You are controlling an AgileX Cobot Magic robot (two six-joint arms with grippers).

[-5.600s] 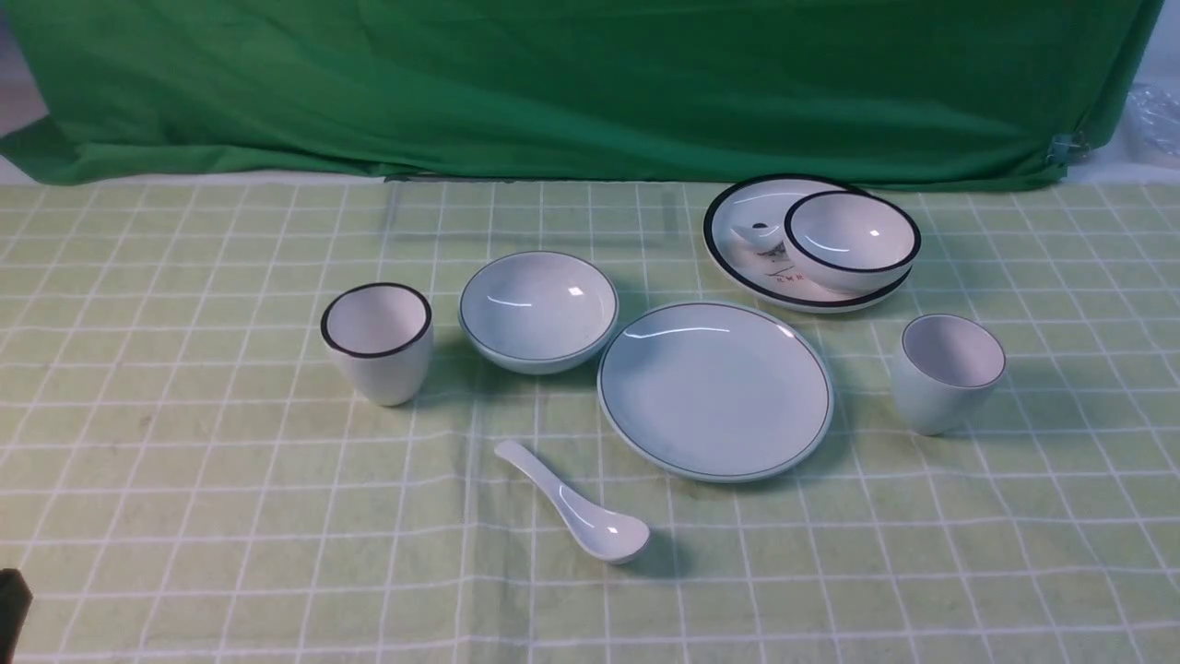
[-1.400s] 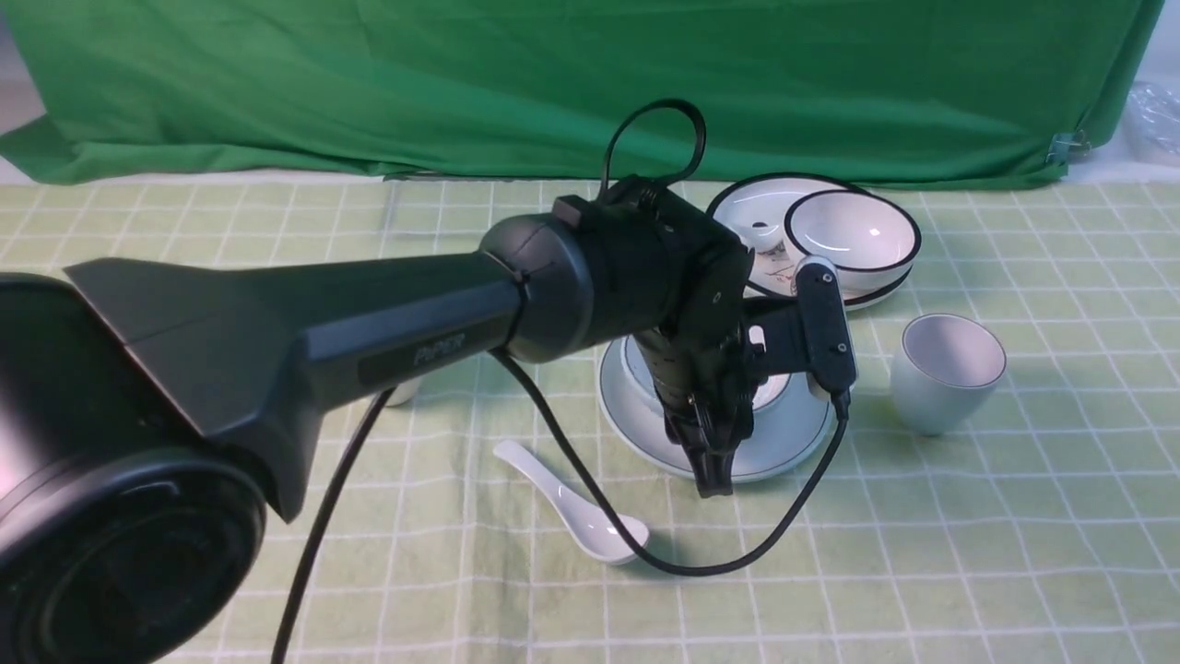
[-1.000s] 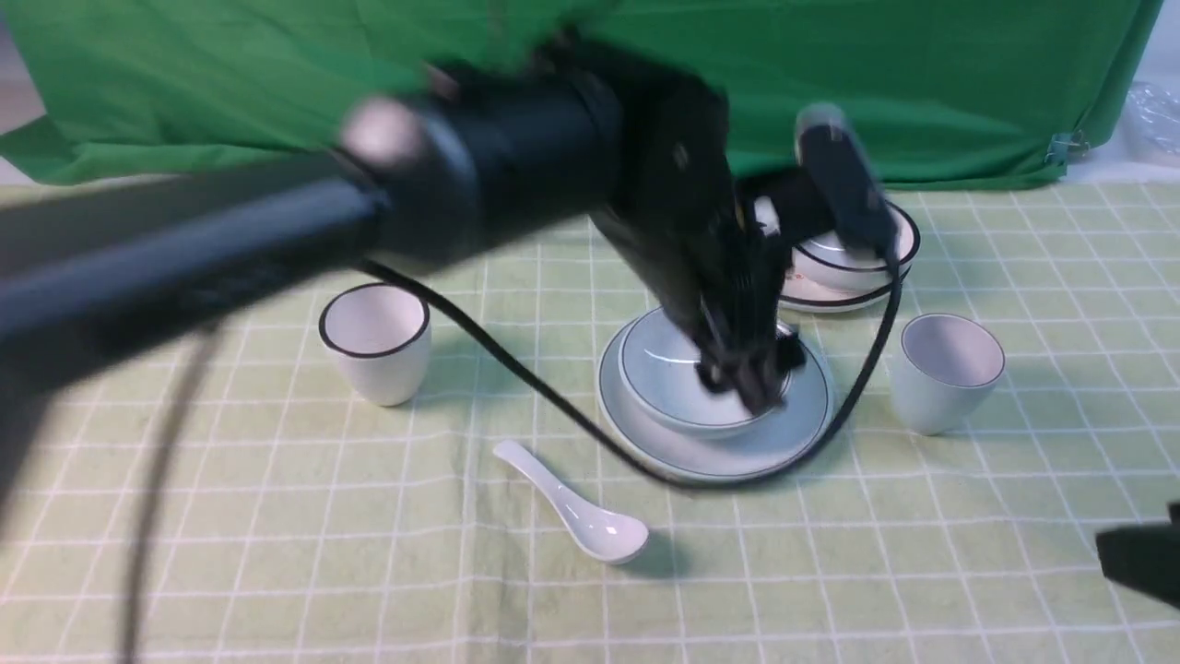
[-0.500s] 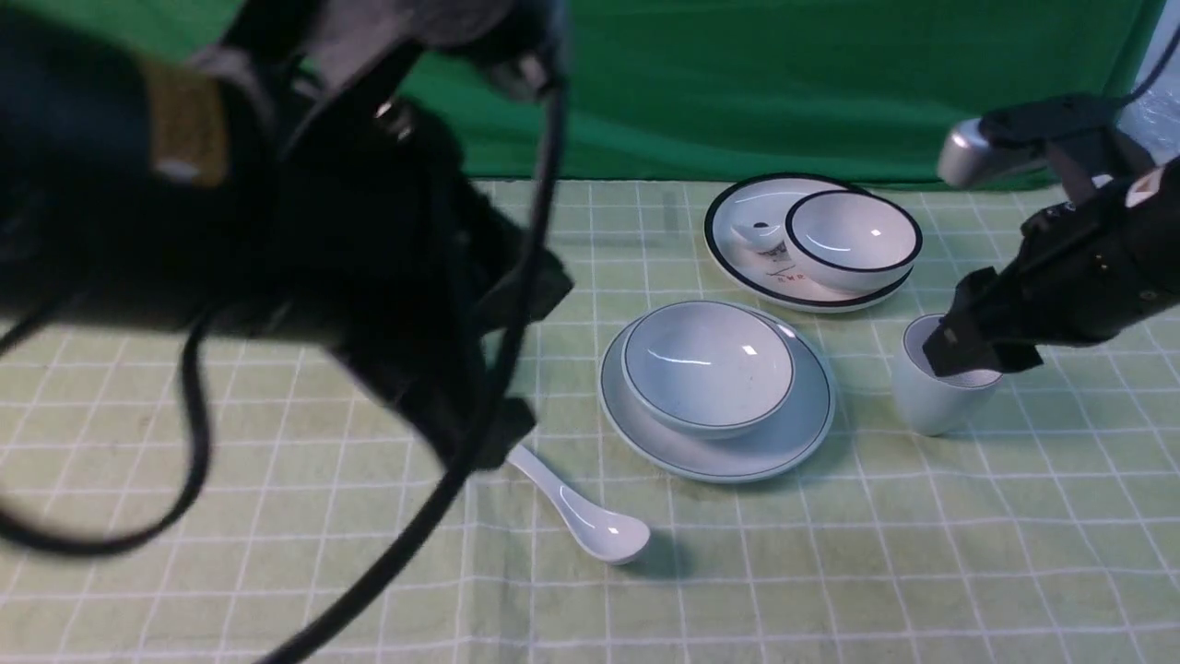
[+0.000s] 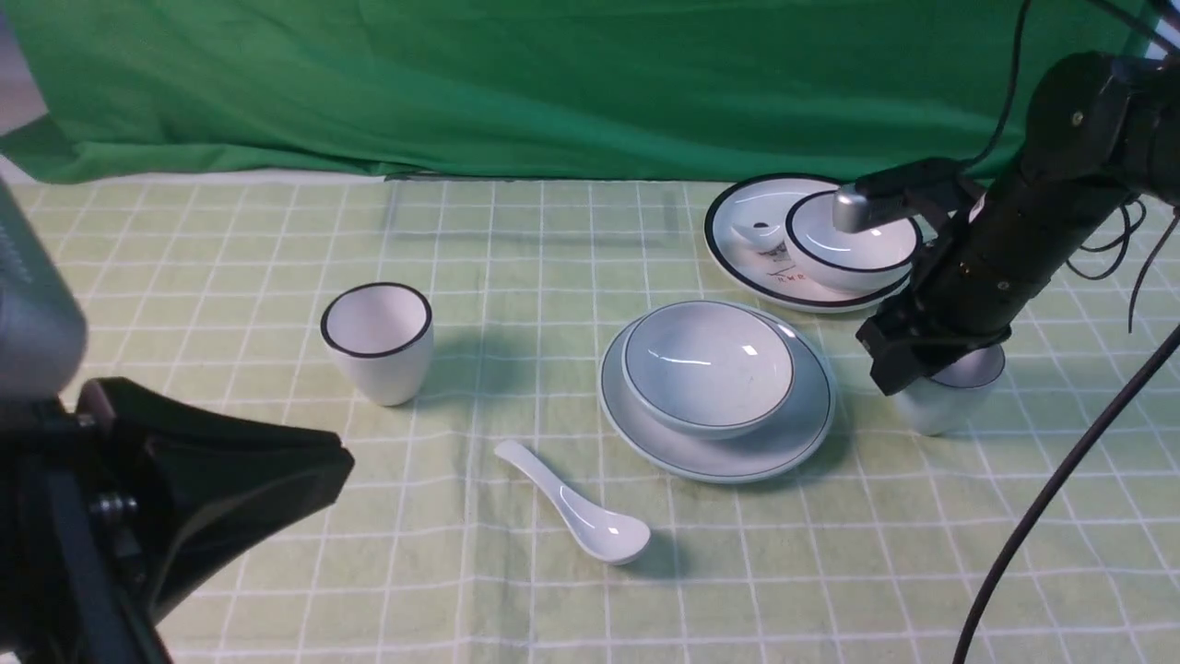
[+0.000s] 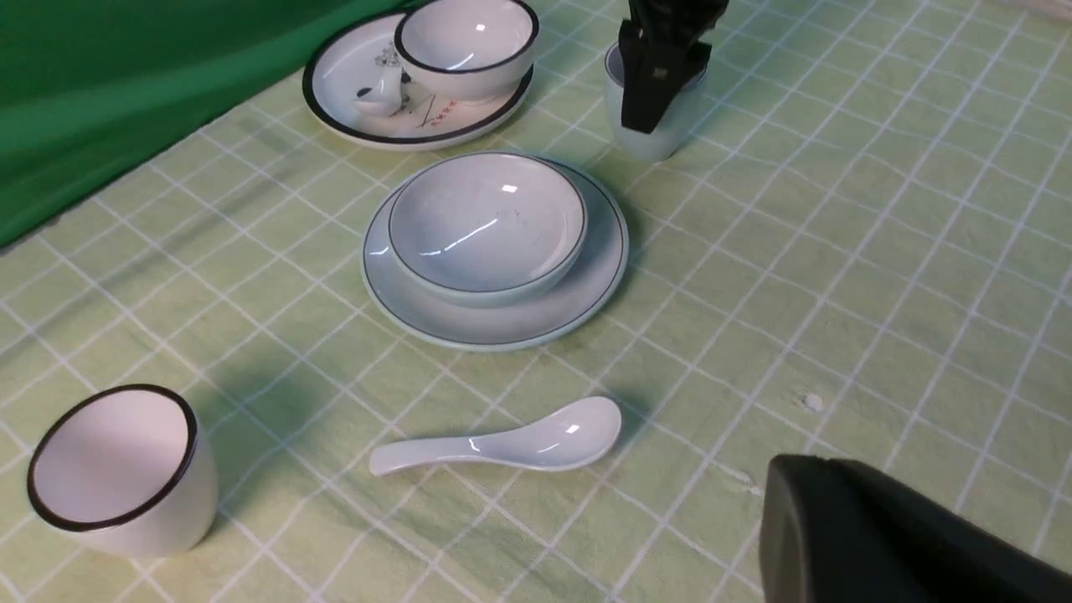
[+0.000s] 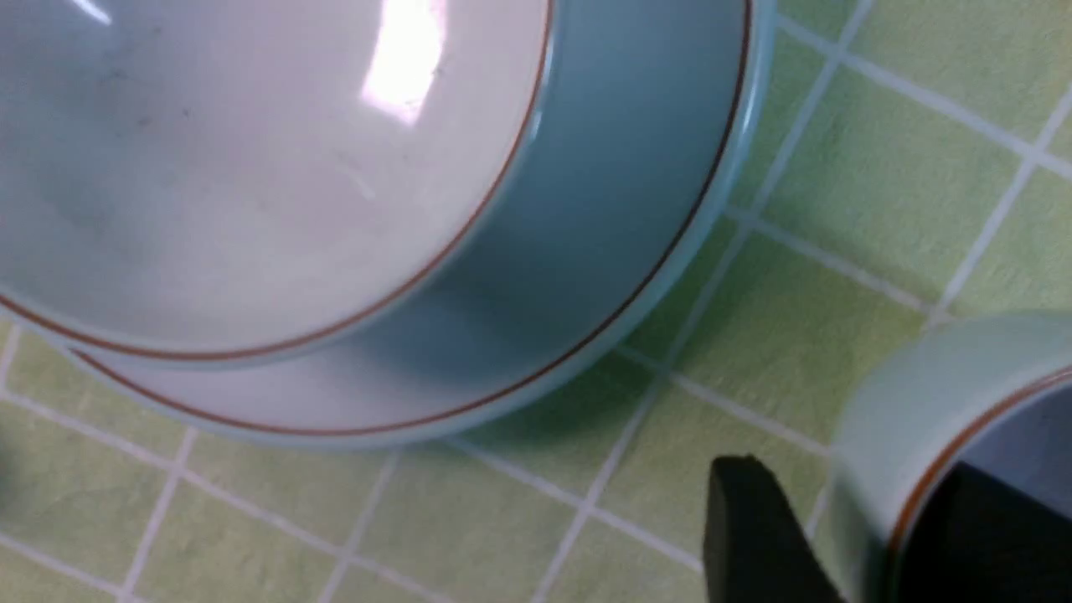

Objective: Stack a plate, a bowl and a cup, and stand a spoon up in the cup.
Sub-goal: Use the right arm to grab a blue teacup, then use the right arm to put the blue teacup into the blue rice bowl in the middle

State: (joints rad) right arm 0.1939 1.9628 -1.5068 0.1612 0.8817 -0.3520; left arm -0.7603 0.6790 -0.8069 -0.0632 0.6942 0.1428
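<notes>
Straddling the cup (image 5: 936, 412) wall near the right edge: right gripper (image 5: 902, 366), clamp not discernible; bowl (image 5: 708, 369) on plate (image 5: 728, 458) just beside, black-rimmed plate (image 5: 737, 275) close behind; left gripper (image 6: 875, 536) shut, empty.

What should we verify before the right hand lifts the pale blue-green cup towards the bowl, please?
1. Bowl sits level inside the plate: ok.
2. Bowl is empty, ready for the cup: ok.
3. Right hand straddles the cup wall, inside and outside: ok.
4. Grip firm on the cup wall: cannot tell.
5. Left arm is away from the stack: ok.
6. Spoon lies free on the cloth, off the likely path from cup to bowl: ok.
</notes>
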